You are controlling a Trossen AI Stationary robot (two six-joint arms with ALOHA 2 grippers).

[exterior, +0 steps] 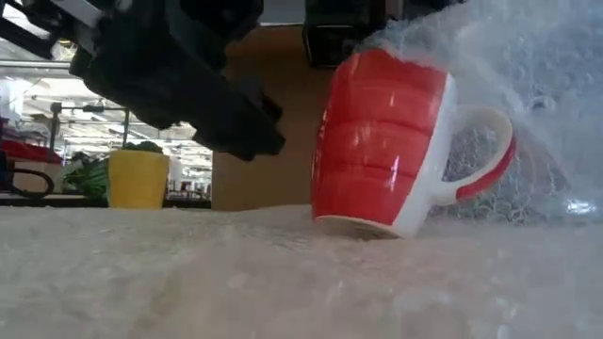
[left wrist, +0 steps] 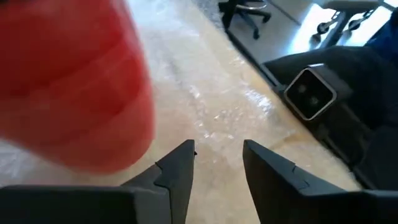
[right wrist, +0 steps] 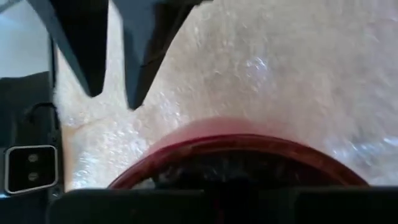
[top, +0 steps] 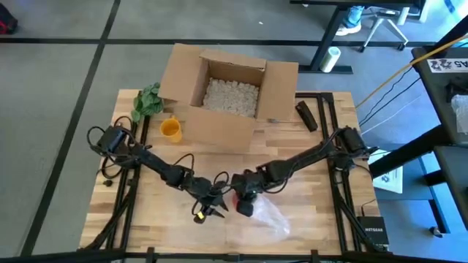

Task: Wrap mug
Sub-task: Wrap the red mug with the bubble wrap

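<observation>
A red mug (exterior: 377, 141) with a white handle (exterior: 490, 151) stands tilted on a sheet of bubble wrap (top: 274, 218) near the table's front edge, resting on the edge of its base. The wrap rises behind the mug on the right (exterior: 528, 85). My right gripper (top: 245, 203) is over the mug's mouth and shut on the mug. My left gripper (left wrist: 219, 158) hovers open just left of the mug, low over the wrap, with nothing between its fingers. It also shows in the low view (exterior: 245, 127). My right gripper has the red mug at its rim (right wrist: 236, 146), coming from above and from the table's right. The gripper's own body hides the fingers, so the kind of hold cannot be told. The mug leans, with the edge of its base (exterior: 363, 226) on the bubble wrap.
An open cardboard box (top: 227, 88) of packing peanuts stands at the back centre. A yellow cup (top: 170, 129) and a green leafy thing (top: 148, 102) are left of it. A black object (top: 306, 115) lies to its right.
</observation>
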